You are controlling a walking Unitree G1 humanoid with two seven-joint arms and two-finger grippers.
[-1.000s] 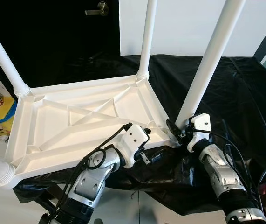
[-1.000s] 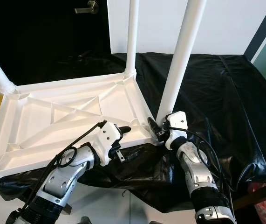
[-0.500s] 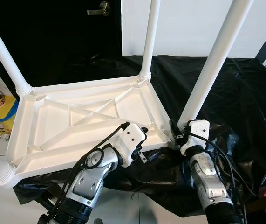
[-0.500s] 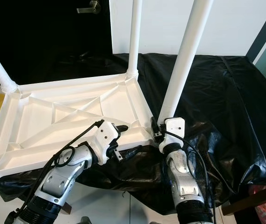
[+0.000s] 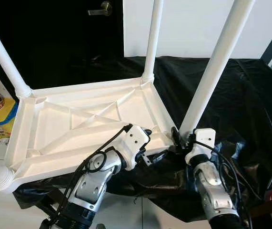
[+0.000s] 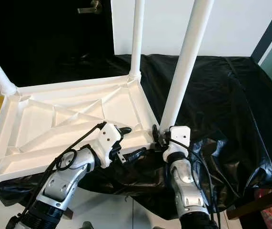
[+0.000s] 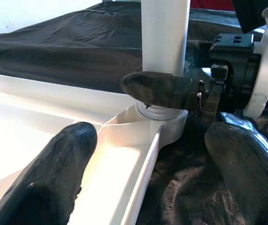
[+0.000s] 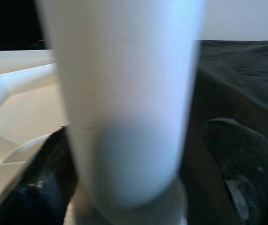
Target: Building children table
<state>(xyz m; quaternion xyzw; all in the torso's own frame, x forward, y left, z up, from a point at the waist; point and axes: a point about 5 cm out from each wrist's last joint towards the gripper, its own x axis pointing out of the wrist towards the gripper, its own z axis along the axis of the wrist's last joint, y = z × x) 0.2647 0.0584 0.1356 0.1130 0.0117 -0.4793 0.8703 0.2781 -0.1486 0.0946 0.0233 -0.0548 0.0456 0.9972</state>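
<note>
While the right gripper (image 6: 160, 137) is straddling the leg (image 6: 183, 71) base with jaws apart, the left gripper (image 6: 126, 138), jaws open, is hovering over the tabletop (image 6: 64, 119): light, stiff, slippery plastic.

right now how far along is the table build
Mostly done: the upturned tabletop lies on the black sheet with all four legs standing in its corner sockets. In hand: the right gripper has its fingers around the base of the near right leg, while the left gripper straddles the rim beside it. Left: flipping the table upright.
</note>
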